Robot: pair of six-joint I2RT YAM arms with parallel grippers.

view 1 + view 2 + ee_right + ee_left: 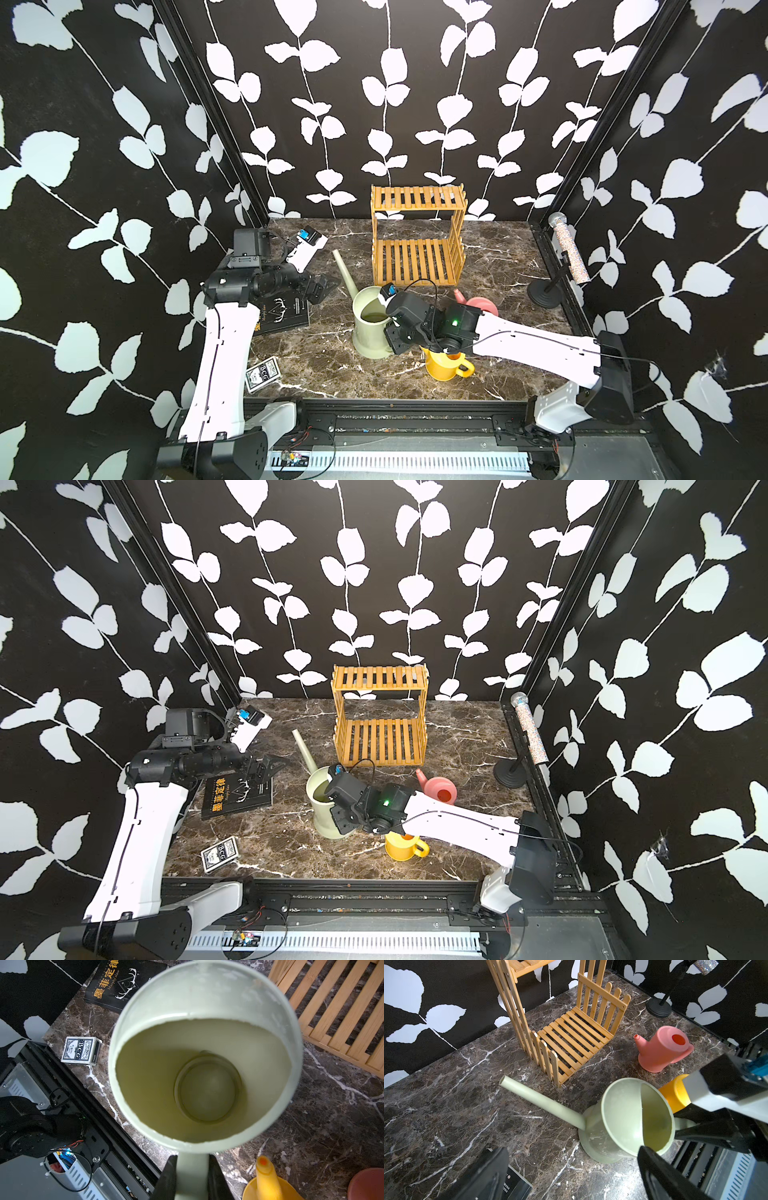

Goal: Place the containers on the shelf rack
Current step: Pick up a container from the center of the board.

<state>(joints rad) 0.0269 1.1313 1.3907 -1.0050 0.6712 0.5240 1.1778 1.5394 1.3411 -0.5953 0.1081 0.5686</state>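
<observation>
- Grasp step in hand on the green can (368,336): upright on the surface (324,365), spout aimed at 11 o'clock, not yet on the shelf rack (417,257) at its 1 o'clock.
- Pinched at the handle, on the 4 o'clock side, by the right hand (192,1169), a finger pressed to either flank (firmness hard to judge from the wrist view).
- Nothing on either tier of the rack; by the look of it, first of three placements.
- Also on the surface, untouched: yellow can (442,368) at 4 o'clock, partly under the right wrist, and pink can (482,305) at 3 o'clock.
- At 10 o'clock, near a corner of the black book (286,318): left hand (322,289), spread wide, holding nothing.
- Next, most likely: lift straight up, keep the can level, carry toward 1 o'clock, watching the long spout against the rack's side slats.
- Probably the top tier for so tall a can, the lower one looking cramped.
</observation>
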